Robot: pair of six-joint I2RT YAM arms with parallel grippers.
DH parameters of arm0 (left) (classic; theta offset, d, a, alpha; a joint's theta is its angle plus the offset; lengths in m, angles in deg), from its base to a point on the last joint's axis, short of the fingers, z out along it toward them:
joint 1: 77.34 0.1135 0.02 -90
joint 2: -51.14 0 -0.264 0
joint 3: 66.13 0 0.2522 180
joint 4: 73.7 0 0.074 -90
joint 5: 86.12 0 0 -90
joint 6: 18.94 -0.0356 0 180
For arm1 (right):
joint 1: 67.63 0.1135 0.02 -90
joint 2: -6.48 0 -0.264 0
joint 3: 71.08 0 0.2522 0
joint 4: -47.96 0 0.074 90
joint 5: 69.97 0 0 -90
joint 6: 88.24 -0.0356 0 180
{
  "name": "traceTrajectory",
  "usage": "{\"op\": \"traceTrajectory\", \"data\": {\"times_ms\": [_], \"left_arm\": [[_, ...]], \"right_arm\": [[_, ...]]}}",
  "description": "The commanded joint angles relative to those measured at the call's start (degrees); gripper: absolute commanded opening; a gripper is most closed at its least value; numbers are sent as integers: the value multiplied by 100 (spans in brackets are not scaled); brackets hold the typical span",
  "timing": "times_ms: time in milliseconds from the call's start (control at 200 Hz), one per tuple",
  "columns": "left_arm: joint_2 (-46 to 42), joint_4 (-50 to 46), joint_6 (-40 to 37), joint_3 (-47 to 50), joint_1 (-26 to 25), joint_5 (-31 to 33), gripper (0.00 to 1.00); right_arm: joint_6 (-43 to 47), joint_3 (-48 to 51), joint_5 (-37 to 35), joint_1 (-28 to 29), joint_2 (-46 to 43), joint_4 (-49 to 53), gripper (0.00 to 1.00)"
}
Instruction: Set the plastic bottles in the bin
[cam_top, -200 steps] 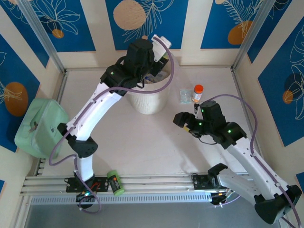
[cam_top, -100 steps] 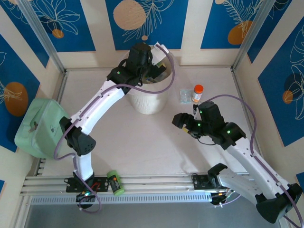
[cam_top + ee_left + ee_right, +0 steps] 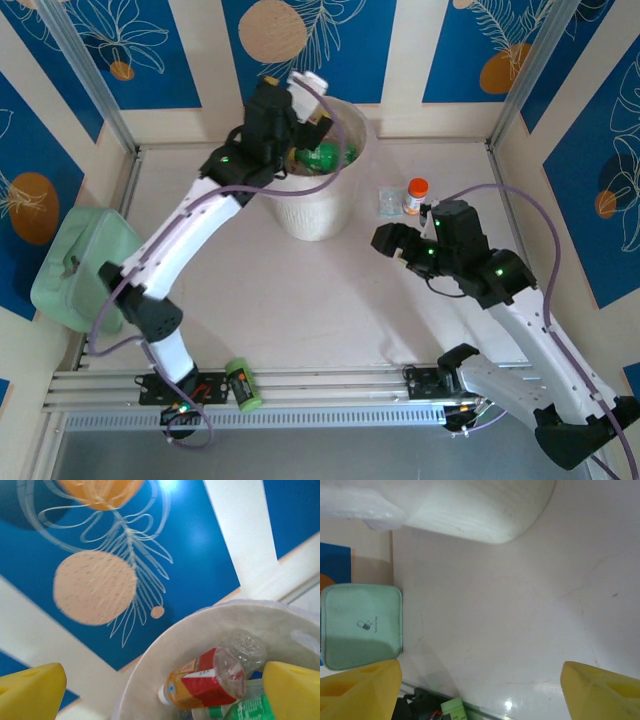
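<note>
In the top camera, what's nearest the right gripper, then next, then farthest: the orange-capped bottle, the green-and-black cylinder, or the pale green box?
1. Orange-capped bottle, just beyond the right gripper.
2. Green-and-black cylinder, on the near rail, to its left.
3. Pale green box, at the far left edge.

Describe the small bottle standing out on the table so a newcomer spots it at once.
Find the round white ribbed bin at the far middle of the table. Just right of it stands a small upright bottle, next to a flat clear packet. Its bright orange cap sets it apart from the packet and from the bottles lying inside the bin.
</note>
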Motion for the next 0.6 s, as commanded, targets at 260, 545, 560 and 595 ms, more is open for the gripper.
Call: {"op": "traceTrajectory", "data": {"times_ms": [260, 545, 560, 595], "left_arm": [[-3421, -1006, 3273, 3840, 1362, 276, 100], [-4494, 2333, 2416, 8249, 2104, 1580, 100], [-4476, 2532, 2384, 8410, 2138, 1610, 100], [-4403, 2882, 2376, 8699, 2226, 1729, 100]], "right_arm": [[1159, -132, -2018, -276, -70, 105, 100], [1517, 2382, -4443, -629, -603, -2113, 100], [1596, 2505, -4603, -653, -615, -2289, 99], [1714, 2815, -4918, -727, -629, -2640, 99]]}}
